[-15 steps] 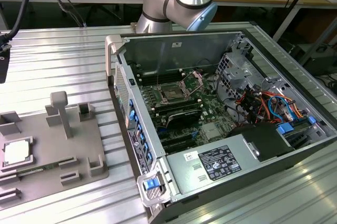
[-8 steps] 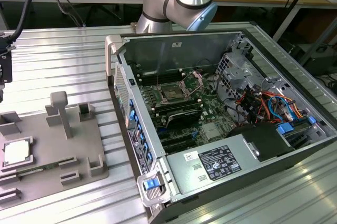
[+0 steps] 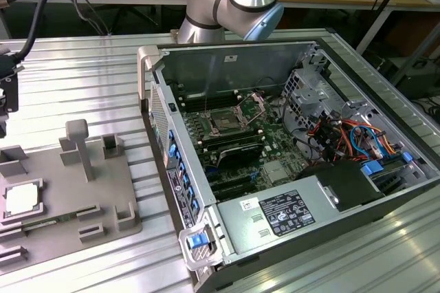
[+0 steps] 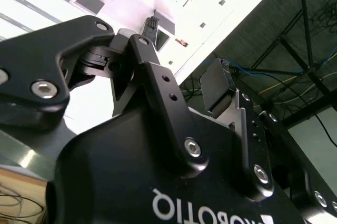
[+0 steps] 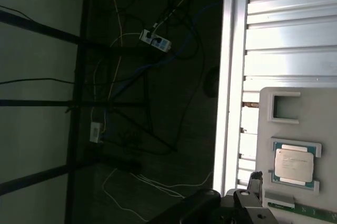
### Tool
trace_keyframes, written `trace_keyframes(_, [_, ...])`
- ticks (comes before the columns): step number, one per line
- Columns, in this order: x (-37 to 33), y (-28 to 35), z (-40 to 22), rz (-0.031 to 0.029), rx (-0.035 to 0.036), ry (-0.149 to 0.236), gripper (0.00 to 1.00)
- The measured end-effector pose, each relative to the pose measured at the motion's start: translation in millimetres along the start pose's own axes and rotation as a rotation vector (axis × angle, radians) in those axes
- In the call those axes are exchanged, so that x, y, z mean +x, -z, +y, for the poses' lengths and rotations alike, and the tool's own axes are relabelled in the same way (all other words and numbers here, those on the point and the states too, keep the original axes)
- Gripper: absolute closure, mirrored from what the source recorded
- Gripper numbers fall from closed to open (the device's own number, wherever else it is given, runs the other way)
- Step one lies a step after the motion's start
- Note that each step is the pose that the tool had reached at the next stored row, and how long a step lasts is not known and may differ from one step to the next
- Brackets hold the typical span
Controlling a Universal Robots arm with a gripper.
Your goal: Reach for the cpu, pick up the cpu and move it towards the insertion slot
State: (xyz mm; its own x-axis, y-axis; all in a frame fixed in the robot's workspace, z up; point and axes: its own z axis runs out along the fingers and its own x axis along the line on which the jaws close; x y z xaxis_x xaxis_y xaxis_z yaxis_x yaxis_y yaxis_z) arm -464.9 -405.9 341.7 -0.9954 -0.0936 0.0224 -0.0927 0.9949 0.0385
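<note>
Silvery cpu (image 5: 294,165): flat in the grey tray (image 3: 69,197), well apart from the insertion slot (image 3: 225,121).
Gripper (image 4: 158,77): near the tray, not holding the cpu; how wide it stands, I cannot tell.
Approach: I would centre squarely over it and stay level.

The cpu (image 3: 23,199) is silvery-white, its tray (image 3: 103,184) grey (table (image 3: 82,73): ribbed silver).
</note>
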Motion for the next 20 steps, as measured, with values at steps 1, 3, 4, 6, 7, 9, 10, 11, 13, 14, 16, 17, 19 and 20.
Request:
trace_keyframes(1, [0.0, -0.9, 0.0, -0.0001, -0.0001, 0.000, 0.40])
trace_keyframes(3, [0.0, -1.6, -0.1, 0.0001, 0.0000, 0.000, 0.40])
trace_keyframes(4, [0.0, -1.9, -0.1, 0.0001, 0.0000, 0.000, 0.40])
trace_keyframes(6, [-0.1, -2.9, -0.1, 0.0000, 0.0000, 0.000, 0.40])
trace_keyframes(7, [-0.1, -3.4, -0.2, 0.0000, 0.0000, 0.000, 0.40])
trace_keyframes(9, [-0.1, -4.6, -0.2, 0.0000, 0.0000, 0.000, 0.40])
trace_keyframes(10, [-0.1, -5.6, -0.2, 0.0000, 0.0000, 0.000, 0.40])
trace_keyframes(11, [-0.2, -7.4, -0.3, -0.0001, 0.0000, 0.000, 0.40])
trace_keyframes(13, [-0.2, -9.0, -0.4, 0.0001, 0.0000, 0.000, 0.40])
trace_keyframes(14, [-0.2, -9.7, -0.4, 0.0000, 0.0000, 0.000, 0.40])
trace_keyframes(16, [-0.3, -11.6, -0.5, 0.0001, 0.0001, 0.000, 0.40])
trace_keyframes(17, [-0.3, -12.2, -0.5, 0.0000, 0.0000, 0.000, 0.40])
trace_keyframes(19, [-0.3, -13.4, -0.5, 0.0000, 0.0001, 0.000, 0.40])
trace_keyframes(20, [-0.3, -14.0, -0.6, 0.0000, 0.0000, 0.000, 0.40])
